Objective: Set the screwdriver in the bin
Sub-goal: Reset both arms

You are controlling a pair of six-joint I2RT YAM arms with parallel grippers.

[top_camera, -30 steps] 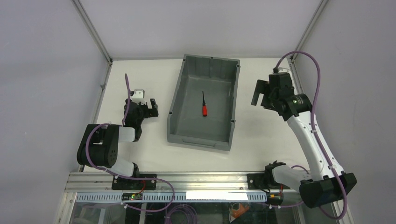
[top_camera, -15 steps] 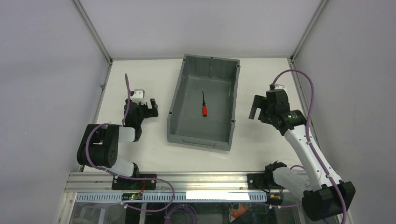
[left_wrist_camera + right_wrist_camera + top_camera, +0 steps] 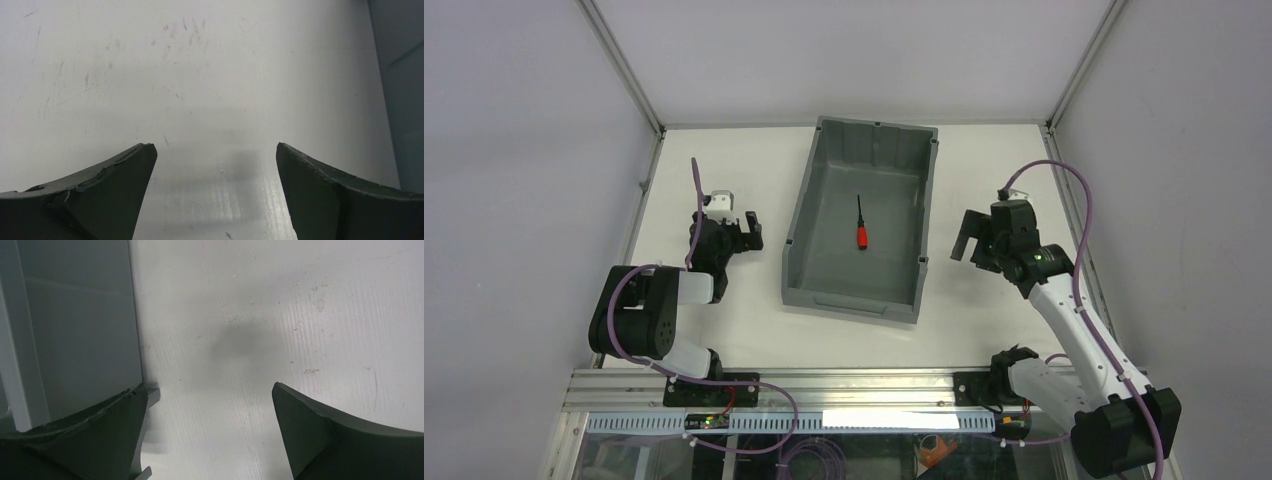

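Inside the bin (image 3: 802, 220), flat on its grey floor: the screwdriver (image 3: 861, 223). Red handle toward the bin's low front lip, thin black shaft toward its tall back wall. Roughly mid-floor, apart from every wall. Touched by neither gripper.

Left of the bin, well apart from its side wall: the left gripper (image 3: 751, 232), above the white table (image 3: 724, 330). Tips turned toward the bin. Jaws spread wide, nothing between them. Through the left wrist camera, two dark curved fingers (image 3: 115, 190) at the bottom corners, a broad stretch of scuffed white surface in the gap, and a grey strip of the bin's outer wall at the far right edge.

Right of the bin, just beside its outer side wall and nearer the front corner than the back: the right gripper (image 3: 970, 243). Outside the bin, not over its floor. Jaws wide apart here too, empty, gripping nothing. Through the right wrist camera, the bin's sloped grey wall down the left side, with one finger (image 3: 90, 440) overlapping the wall's lower corner in the picture; contact or a gap there impossible to tell. Other finger over bare table only. A soft dark shadow on the table between the two fingers.
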